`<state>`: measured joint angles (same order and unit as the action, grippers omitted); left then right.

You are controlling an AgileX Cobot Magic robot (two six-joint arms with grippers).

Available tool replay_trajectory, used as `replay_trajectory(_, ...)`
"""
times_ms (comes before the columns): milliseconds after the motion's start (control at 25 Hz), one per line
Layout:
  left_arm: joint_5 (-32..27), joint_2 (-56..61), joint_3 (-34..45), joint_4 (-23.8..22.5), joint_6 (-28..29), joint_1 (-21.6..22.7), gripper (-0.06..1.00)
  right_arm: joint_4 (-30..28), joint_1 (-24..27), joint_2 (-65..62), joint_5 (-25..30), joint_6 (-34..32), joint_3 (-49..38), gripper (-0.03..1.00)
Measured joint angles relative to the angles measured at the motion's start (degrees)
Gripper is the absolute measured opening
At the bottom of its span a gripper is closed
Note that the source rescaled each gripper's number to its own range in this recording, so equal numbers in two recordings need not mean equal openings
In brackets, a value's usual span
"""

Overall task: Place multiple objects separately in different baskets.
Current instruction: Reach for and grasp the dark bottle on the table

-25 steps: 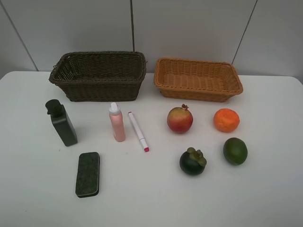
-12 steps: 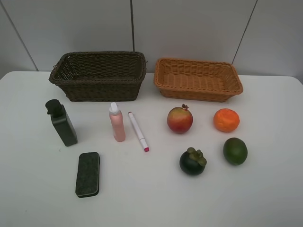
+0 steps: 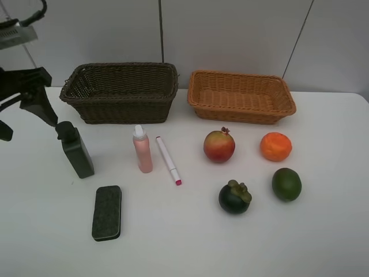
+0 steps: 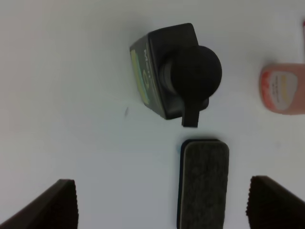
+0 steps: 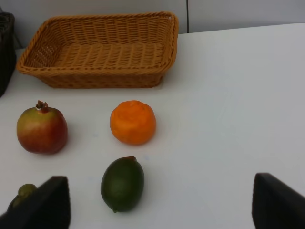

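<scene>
Left gripper: newly arrived, jaws wide, empty; green bottle just beneath, likely first pick.

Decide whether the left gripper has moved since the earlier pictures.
Yes. The left gripper, absent from the high view before, has come in from the left edge, toward the dark green bottle, which stands where it was.
</scene>
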<state>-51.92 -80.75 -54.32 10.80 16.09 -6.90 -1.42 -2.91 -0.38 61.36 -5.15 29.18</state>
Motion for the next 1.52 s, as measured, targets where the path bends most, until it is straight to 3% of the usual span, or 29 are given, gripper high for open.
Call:
replay_trajectory(240,1.89,-11.96,-6.30,1.15,1.47,-3.94,0.86,0.00,0.00,0.00,0.00,0.00,0.00,0.60)
replay_trajectory(800,3.17,-16.84,-8.03,-1.99,4.80,-4.01,0.86,0.00,0.00,0.00,0.00,0.00,0.00,0.60)
replay_trajectory(1080,9.55,-23.80,-8.17,-2.81,4.93,-4.01,0.86,0.00,0.00,0.00,0.00,0.00,0.00,0.60)
replay_trajectory(1320,11.27,-27.13,-8.50,-3.05,4.98,-4.01,0.85,0.00,0.00,0.00,0.00,0.00,0.00,0.60)
replay_trajectory(1440,11.16,-27.38,-8.77,-3.03,4.98,-4.01,0.75,0.00,0.00,0.00,0.00,0.00,0.00,0.60)
replay_trajectory(1520,10.67,-27.38,-8.90,-2.71,5.17,-4.01,0.55,0.00,0.00,0.00,0.00,0.00,0.00,0.60)
